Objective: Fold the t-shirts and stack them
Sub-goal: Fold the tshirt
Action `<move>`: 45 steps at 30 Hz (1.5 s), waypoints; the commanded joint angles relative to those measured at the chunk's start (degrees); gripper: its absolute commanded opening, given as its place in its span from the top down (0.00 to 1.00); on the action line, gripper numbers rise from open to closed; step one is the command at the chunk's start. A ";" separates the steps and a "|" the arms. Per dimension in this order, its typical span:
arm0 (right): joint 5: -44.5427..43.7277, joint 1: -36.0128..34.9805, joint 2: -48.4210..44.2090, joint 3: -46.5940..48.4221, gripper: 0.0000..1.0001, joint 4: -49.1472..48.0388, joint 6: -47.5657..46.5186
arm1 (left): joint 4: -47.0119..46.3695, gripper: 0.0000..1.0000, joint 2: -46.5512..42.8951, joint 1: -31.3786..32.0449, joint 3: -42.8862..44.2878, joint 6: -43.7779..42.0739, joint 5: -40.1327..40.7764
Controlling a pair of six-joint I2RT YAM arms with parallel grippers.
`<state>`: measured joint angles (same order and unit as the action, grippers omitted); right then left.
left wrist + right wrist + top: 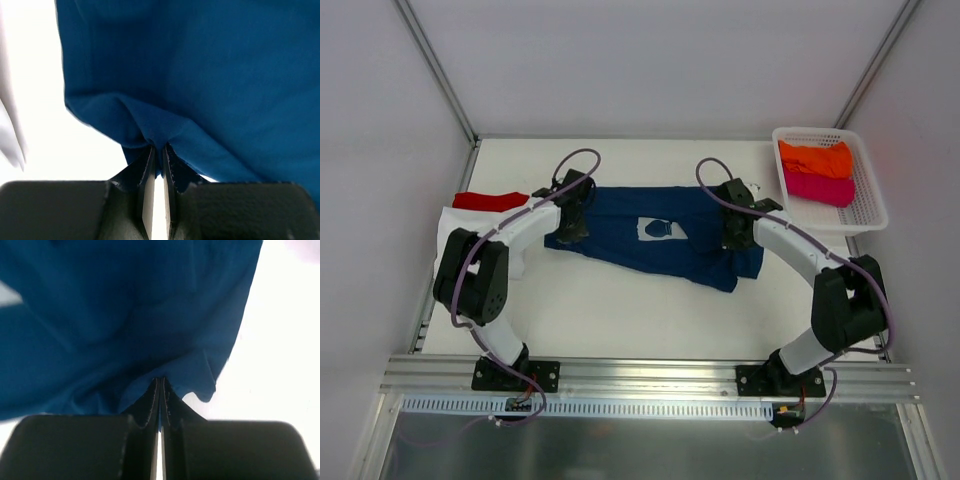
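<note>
The navy blue t-shirt (650, 240) with a white chest print lies spread across the middle of the table. My left gripper (570, 222) is shut on its left edge; the left wrist view shows blue cloth (200, 90) pinched between the fingers (147, 175). My right gripper (735, 230) is shut on its right edge, with blue cloth (125, 315) pinched at the fingertips (154, 390). A red tee (488, 201) lies on a white tee (455, 225) at the far left. An orange tee (815, 158) and a magenta tee (818, 187) lie in the basket.
The white plastic mesh basket (872, 205) stands at the back right corner. The white table (640, 310) is ringed by white walls, and a metal rail (650, 375) runs along its near edge.
</note>
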<state>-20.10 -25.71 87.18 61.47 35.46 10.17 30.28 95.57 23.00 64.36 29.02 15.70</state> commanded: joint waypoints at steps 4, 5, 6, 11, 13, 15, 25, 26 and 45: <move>0.67 4.26 7.82 11.10 1.00 -1.27 -4.90 | 2.94 0.92 6.11 -6.12 9.10 -3.61 -0.58; 0.76 4.70 8.96 12.26 0.99 -1.36 -5.60 | 3.11 0.92 6.73 -6.83 9.64 -3.79 -0.85; 1.20 5.49 11.15 13.49 0.99 -1.36 -5.95 | 3.38 0.92 7.08 -7.62 10.60 -4.05 -1.02; 2.69 7.78 16.61 21.66 1.00 -1.27 -7.54 | 3.99 0.92 9.46 -10.87 13.16 -5.02 -1.55; 3.74 8.84 19.33 24.03 0.99 -1.01 -8.15 | 4.43 0.92 11.03 -11.23 15.43 -5.81 -1.46; 4.01 9.54 20.92 27.37 1.00 -0.22 -8.50 | 4.87 0.92 12.09 -11.49 17.11 -6.68 -2.25; 6.30 11.30 27.25 36.87 0.99 1.98 -9.65 | 7.60 0.90 16.14 -11.58 26.51 -7.48 -2.35; 6.65 11.65 27.95 37.40 1.00 1.98 -9.65 | 8.12 0.89 16.40 -11.67 27.22 -7.74 -2.26; 7.09 12.27 36.74 51.72 0.99 3.99 -12.02 | 12.08 0.85 24.75 -14.39 37.77 -8.62 -2.43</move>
<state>-12.75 -14.00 122.80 108.75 37.69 -0.30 40.18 119.90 9.61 99.26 21.54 13.37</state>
